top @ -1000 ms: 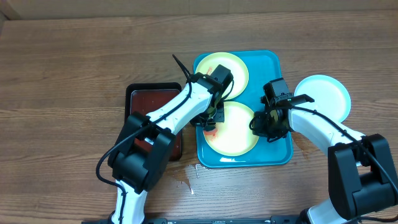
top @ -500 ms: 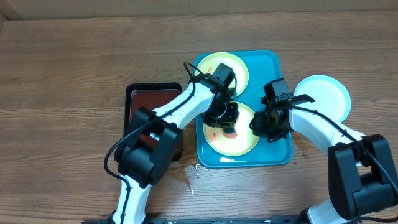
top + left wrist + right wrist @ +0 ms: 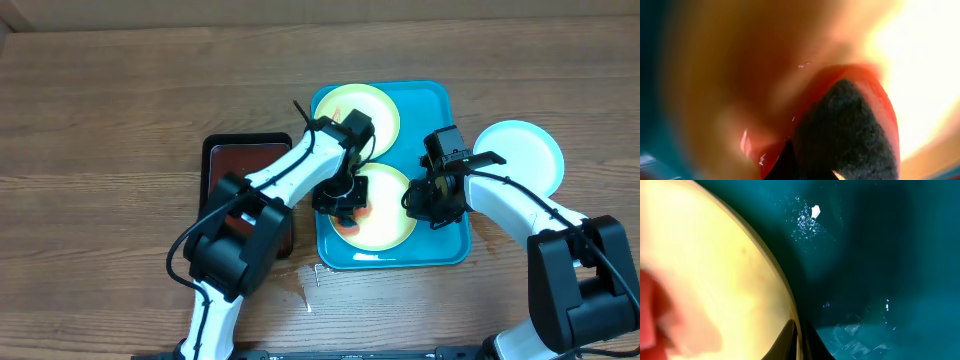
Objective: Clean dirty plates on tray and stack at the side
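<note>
The small black tray sits at 9 o'clock from the big blue tray. It is not part of the job.

The left gripper is down on the near plate, at the plate's 9 o'clock edge. Up close, the dark fuzzy pad is one side of a red sponge. The jaws are shut on the sponge. This plate looks only half cleaned.

The far plate lies at the tray's 12 o'clock end. Nobody is touching it, and I cannot tell if it is dirty.

The right gripper is at the near plate's 3 o'clock edge. Its jaws seem to pinch the rim.

The light blue plate sits on the table at 3 o'clock from the tray. It looks clean, so I think one plate is done and two are left.
</note>
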